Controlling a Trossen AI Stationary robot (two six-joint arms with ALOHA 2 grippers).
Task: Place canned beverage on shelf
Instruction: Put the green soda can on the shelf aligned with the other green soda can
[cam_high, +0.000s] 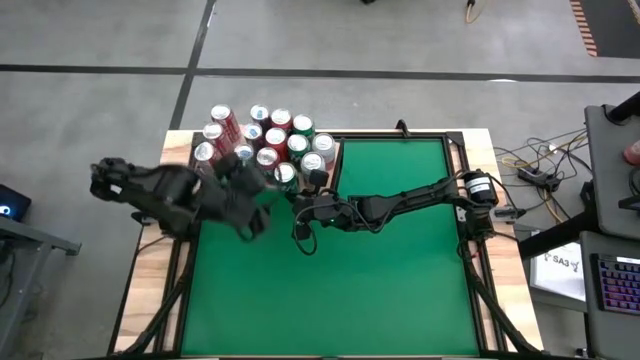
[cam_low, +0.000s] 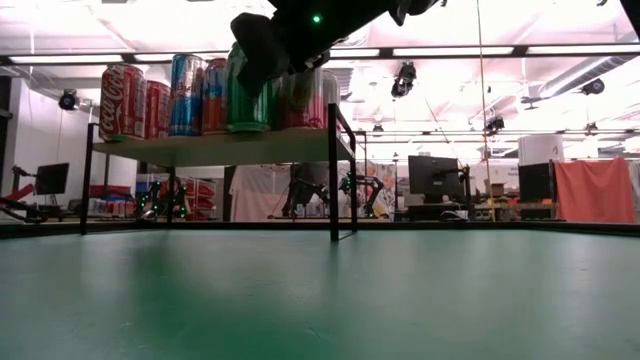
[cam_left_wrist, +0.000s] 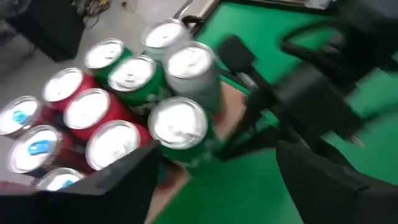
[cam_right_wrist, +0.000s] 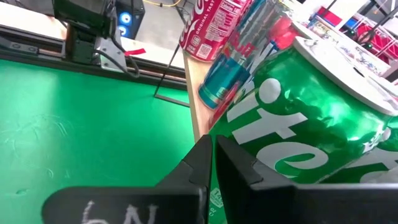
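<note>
The shelf (cam_low: 220, 148), a pale wood board on thin dark legs, stands at the table's far left and carries several upright cans, red, blue and green. A green can (cam_left_wrist: 180, 134) stands on its base at the board's near edge; it also shows in the low view (cam_low: 247, 95). My left gripper (cam_left_wrist: 217, 155) is open above this can, one finger on each side, clear of it; it also shows in the high view (cam_high: 262, 197). My right gripper (cam_right_wrist: 210, 146) is shut, close beside the green can's side wall (cam_right_wrist: 292, 137). My right gripper's shut fingertips (cam_right_wrist: 202, 155) stand right next to the green can's upper side wall, coming level from the table's right side. I cannot tell whether they touch it. The can stands upright on the shelf board.
The other cans (cam_high: 260, 135) stand packed together behind, left and right of the green can. The shelf's dark end frame (cam_low: 333, 170) stands at its right end. The green table surface (cam_high: 380, 270) lies open to the right and near side. A dark stand (cam_right_wrist: 87, 25) is beyond the table's edge.
</note>
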